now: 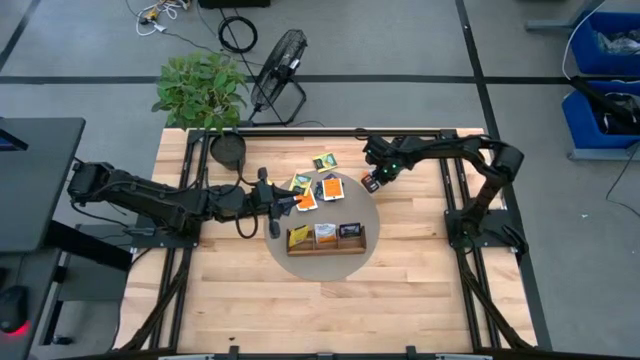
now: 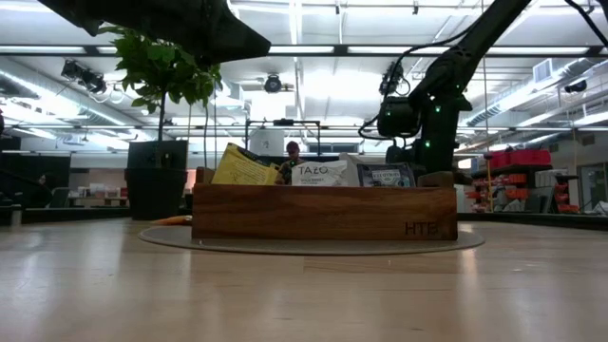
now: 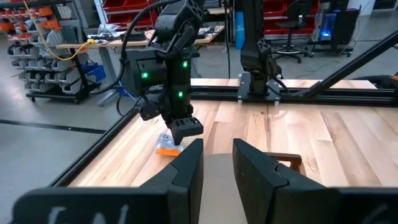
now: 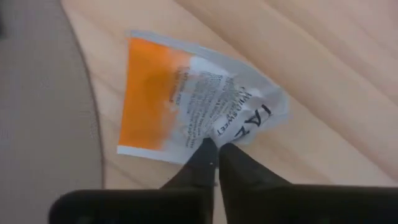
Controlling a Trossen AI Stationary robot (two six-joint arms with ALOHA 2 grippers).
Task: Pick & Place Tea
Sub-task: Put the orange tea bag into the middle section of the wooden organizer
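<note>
An orange-and-white tea packet (image 4: 180, 99) lies on the wood just off the round grey mat (image 1: 372, 225), and my right gripper (image 4: 216, 152) is shut on it. In the high view that packet (image 1: 369, 185) is a small orange spot under the right gripper (image 1: 373, 180). Several more packets (image 1: 318, 185) are scattered on the mat's far side. Three packets, yellow (image 2: 242, 166), white (image 2: 318, 173) and dark blue (image 2: 385, 175), stand in the wooden tray (image 1: 325, 238). My left gripper (image 3: 217, 165) is open over the mat, near the loose packets (image 1: 285, 203), and touches nothing. My right gripper pinches the packet's crumpled edge (image 4: 214, 135) on its white half between the two fingertips (image 4: 202, 158). It comes from above, pointing down. In the left wrist view the packet (image 3: 166, 148) sits at table level under the fingers; whether it is lifted clear I cannot tell.
A plant in a black round pot (image 1: 228, 150) stands at the table's far left. A fan (image 1: 278, 70) stands beyond the far edge. Bare wood lies on the near side of the tray (image 1: 330, 300). Black frame rails run along both table sides.
</note>
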